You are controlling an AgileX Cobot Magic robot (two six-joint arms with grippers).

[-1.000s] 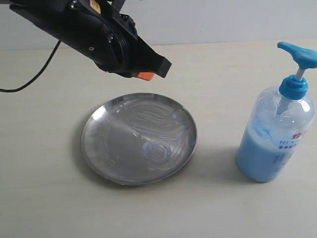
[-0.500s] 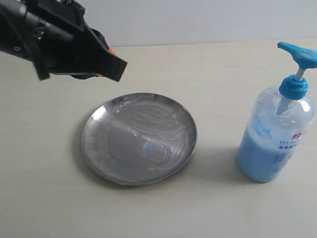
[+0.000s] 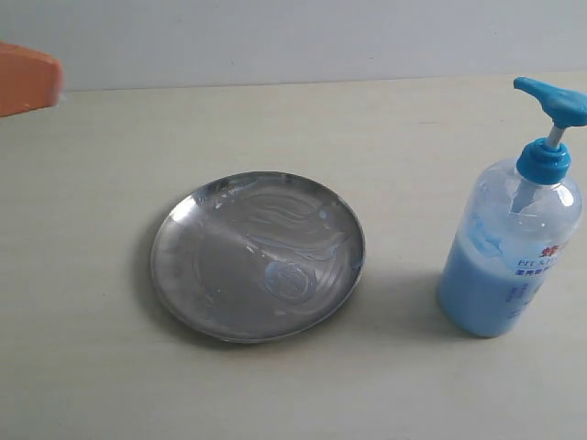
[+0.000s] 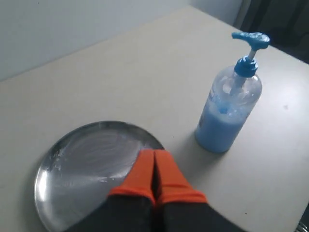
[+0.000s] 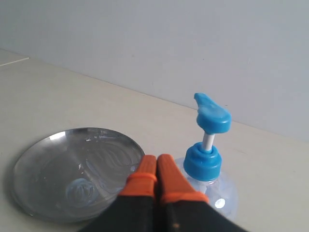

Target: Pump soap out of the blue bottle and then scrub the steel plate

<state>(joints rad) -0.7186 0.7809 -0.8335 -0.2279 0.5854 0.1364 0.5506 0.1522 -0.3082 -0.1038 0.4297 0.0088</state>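
Observation:
The steel plate (image 3: 206, 275) lies on the table left of centre, smeared with whitish streaks and a pale blue ring of soap (image 3: 292, 280). The blue bottle (image 3: 509, 261) stands upright to its right, pump head (image 3: 553, 101) raised. Only a blurred orange fingertip of my left gripper (image 3: 27, 78) shows at the exterior view's left edge. In the left wrist view my left gripper (image 4: 153, 153) is shut and empty, high up and off to the left of the plate, with the bottle (image 4: 227, 116) beyond. My right gripper (image 5: 155, 159) is shut and empty, held high and back from the bottle and the plate (image 5: 58, 169).
The pale table (image 3: 394, 137) meets a grey wall (image 3: 293, 37) at the back. The bottle's shadow falls between it and the plate. Nothing else stands on the table in these views.
My left arm has swung left and away from above the plate, leaving the exterior view except for an orange fingertip. The plate and the bottle have not moved.

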